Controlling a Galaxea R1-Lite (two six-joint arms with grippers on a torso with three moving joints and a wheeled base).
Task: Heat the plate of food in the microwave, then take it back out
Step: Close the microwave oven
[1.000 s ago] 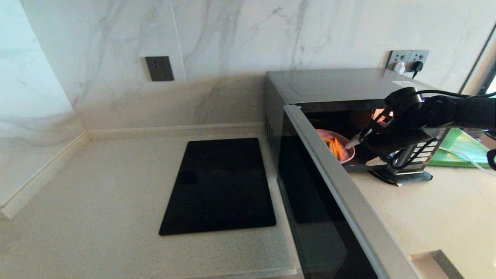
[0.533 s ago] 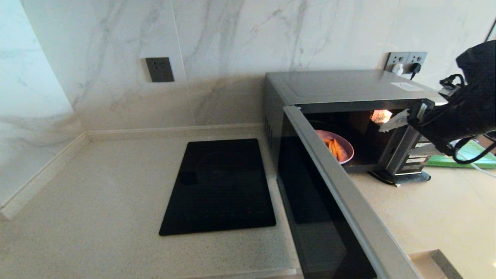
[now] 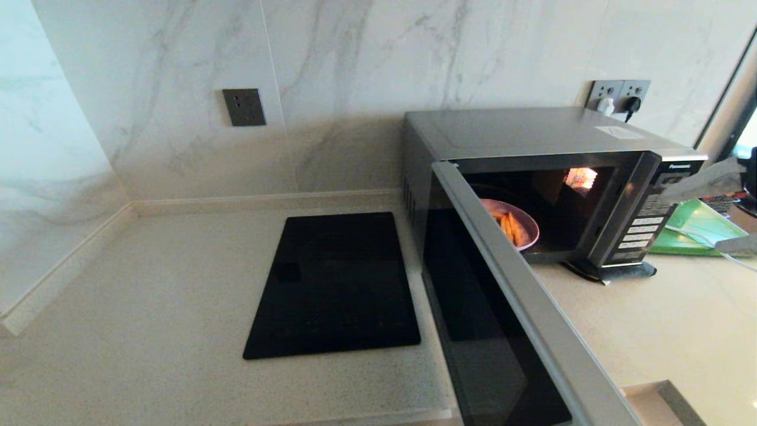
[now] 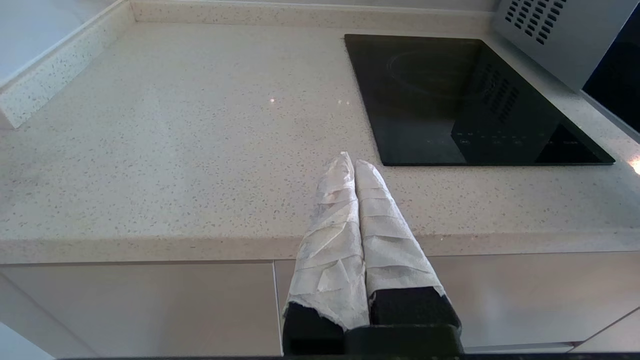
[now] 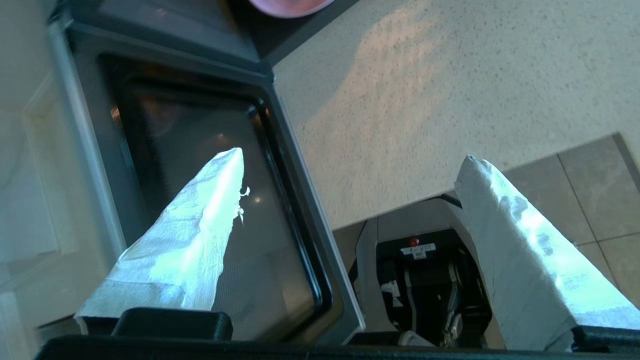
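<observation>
The microwave [image 3: 532, 133] stands on the counter with its door [image 3: 514, 307] swung wide open toward me and its inside lit. In it lies the lavender plate of food [image 3: 523, 228], with fries [image 3: 513, 228] on it. My right gripper [image 3: 689, 222] is open and empty at the far right, outside the microwave and beside the button panel [image 3: 641, 228]. In the right wrist view the right gripper [image 5: 350, 155] straddles the door's corner [image 5: 200, 200], and the plate's rim [image 5: 290, 6] shows at the edge. My left gripper [image 4: 350, 161] is shut and empty over the counter's front edge.
A flat black cooktop [image 3: 337, 284] lies left of the microwave. A green cutting board [image 3: 698, 228] sits behind the right gripper. Wall sockets [image 3: 621, 92] hold plugs above the microwave. My base [image 5: 430, 280] shows below the counter edge.
My right gripper has pulled out of the microwave's cavity and swung away to the right, empty. The plate has stayed inside, and the door is still open.
</observation>
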